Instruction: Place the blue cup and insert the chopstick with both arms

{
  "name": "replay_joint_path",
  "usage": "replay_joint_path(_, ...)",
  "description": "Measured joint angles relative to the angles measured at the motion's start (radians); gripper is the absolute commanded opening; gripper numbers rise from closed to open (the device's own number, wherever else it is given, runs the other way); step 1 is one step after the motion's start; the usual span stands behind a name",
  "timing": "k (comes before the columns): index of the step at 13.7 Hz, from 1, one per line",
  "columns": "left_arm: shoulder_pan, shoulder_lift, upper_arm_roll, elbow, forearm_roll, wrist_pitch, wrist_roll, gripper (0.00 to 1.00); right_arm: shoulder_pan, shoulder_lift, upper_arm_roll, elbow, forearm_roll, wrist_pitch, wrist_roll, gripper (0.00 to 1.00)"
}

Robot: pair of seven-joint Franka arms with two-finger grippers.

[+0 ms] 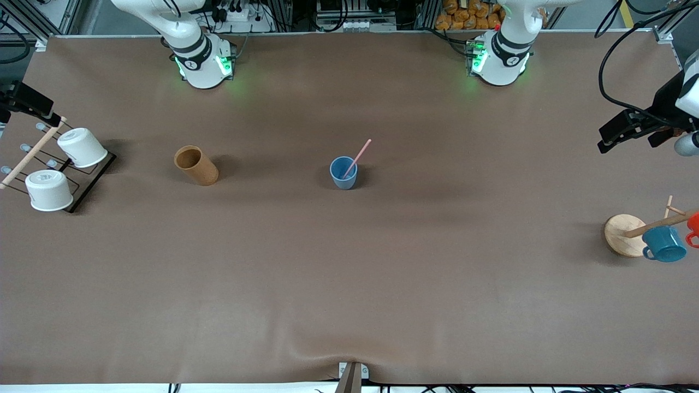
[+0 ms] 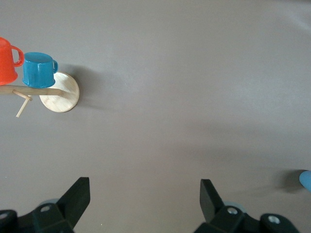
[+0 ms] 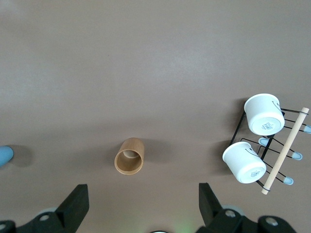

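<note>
Standing mid-table, unlabelled blue cup (image 1: 343,173) holding chopstick (image 1: 357,158); left hand (image 2: 143,196), right hand (image 3: 142,196) spread, empty.

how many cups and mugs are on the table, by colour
Light blue cup, with the chopstick standing in it: 1
Brown cup: 1
White cups on the wire rack: 2
Teal mug on the wooden stand: 1
Orange-red mug on that stand: 1
Total: 6
</note>
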Motion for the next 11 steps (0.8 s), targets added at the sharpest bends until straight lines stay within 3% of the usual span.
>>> replay_joint_path(11,0.000,0.001,0.000,0.000,0.000,-0.025,0.000,1.00,0.003,0.004,0.003,0.000,0.000,0.000,0.000,1.00)
